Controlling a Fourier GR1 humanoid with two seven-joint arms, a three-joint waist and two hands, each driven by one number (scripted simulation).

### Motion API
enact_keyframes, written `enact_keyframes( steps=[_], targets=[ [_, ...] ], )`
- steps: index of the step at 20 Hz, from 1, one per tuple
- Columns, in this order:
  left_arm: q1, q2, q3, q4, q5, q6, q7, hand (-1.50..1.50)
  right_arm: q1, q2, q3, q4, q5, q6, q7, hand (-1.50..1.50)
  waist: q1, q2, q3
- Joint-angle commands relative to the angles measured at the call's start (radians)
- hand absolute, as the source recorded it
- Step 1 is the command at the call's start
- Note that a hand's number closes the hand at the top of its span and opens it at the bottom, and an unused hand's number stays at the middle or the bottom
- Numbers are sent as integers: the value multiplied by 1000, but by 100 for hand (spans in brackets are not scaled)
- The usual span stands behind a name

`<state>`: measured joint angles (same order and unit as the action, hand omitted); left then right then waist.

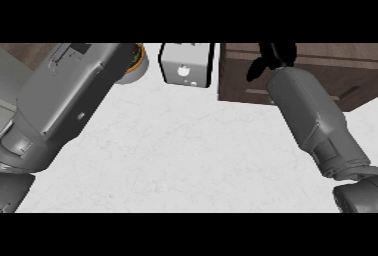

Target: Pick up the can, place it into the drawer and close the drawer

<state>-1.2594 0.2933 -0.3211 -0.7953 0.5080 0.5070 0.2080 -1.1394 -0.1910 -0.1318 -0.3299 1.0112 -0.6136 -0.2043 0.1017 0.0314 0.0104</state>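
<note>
Presumably the unseen can is light, stiff, slick: grasp its sides. Right hand [272,56] at the drawer [325,75]; its grip, cannot tell.

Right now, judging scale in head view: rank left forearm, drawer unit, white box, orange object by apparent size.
1. Left forearm, inflated by nearness.
2. Drawer unit.
3. White box.
4. Orange object, mostly hidden, so unsure.

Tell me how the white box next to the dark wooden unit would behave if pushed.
The white box looks rigid with flat faces, so it would probably slide, not roll. Its smooth shell may be slippery. Pushed rightward, it would likely stop against the dark wooden unit close beside it.
</note>
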Motion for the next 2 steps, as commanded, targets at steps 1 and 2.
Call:
enact_keyframes(
  steps=[1, 2],
  targets=[
    [32, 35, -8, -63, -4, -8, 34, -150, -86, -6, -84, -24, -89, -13, -37, -150, 21, -15, -8],
    [50, 46, 3, -87, 1, -7, 25, -150, -84, 7, -83, -21, -88, -20, -50, -150, 20, -17, -8]
  ],
)
